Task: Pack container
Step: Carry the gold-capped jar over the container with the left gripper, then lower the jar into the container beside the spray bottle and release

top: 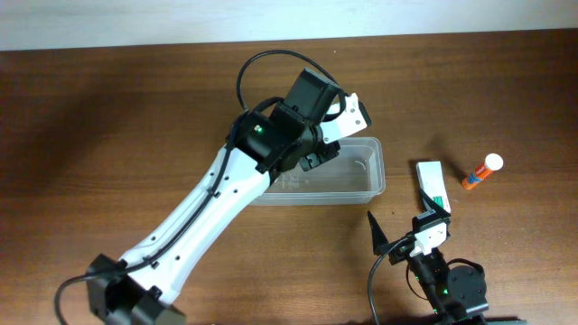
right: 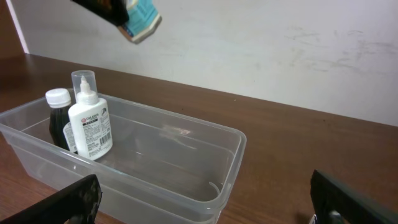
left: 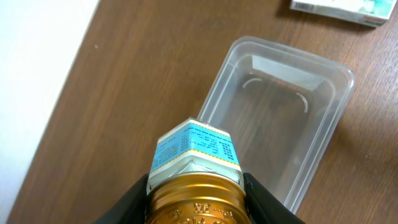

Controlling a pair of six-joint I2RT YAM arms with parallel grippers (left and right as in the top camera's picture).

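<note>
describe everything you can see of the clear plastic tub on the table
The clear, translucent plastic rectangular container is a shallow tub with rounded corners and a flared rim, and it has no lid. It sits flat, open side up, on the brown wooden table. Two small bottles stand at one end: a white squeeze bottle with a clear cap and a dark bottle with a white cap. The rest of its floor is bare. Nothing grips it.

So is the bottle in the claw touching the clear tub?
Apart. Right wrist view shows the blue-labelled bottle in the air, high above the container.
</note>
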